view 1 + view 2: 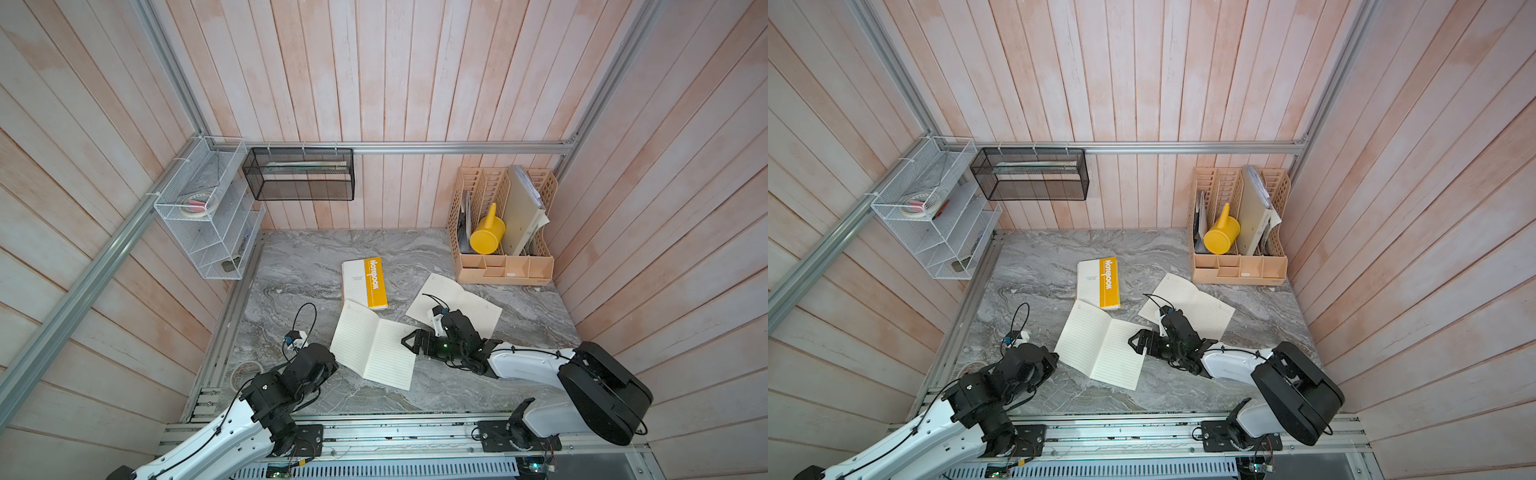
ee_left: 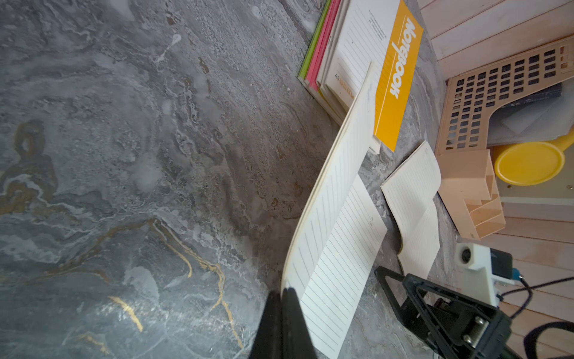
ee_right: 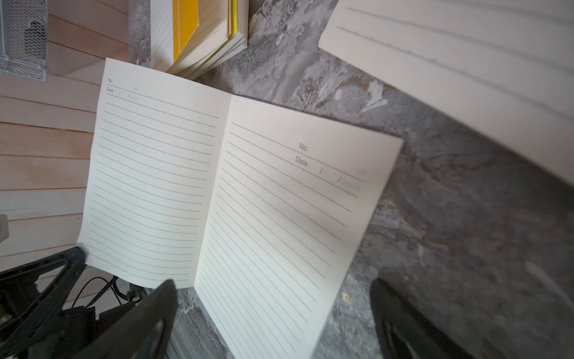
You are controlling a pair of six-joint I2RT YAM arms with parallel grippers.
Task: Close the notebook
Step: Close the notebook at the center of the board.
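Cream lined pages of the notebook (image 1: 374, 347) lie open on the marble table (image 1: 299, 266), just beside the yellow-covered stack (image 1: 365, 282). The left gripper (image 2: 284, 295) pinches one leaf's corner, and that leaf stands lifted and curved. The right gripper (image 3: 273, 286), jaws spread, holds nothing at the other leaf. Folding over is not yet done.

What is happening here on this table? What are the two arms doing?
The left hand is shut on a corner of the near open notebook, and that page is raised off the table. The right hand sits open by the other page. The notebook is not closed yet. A second open notebook and a stack lie beyond.
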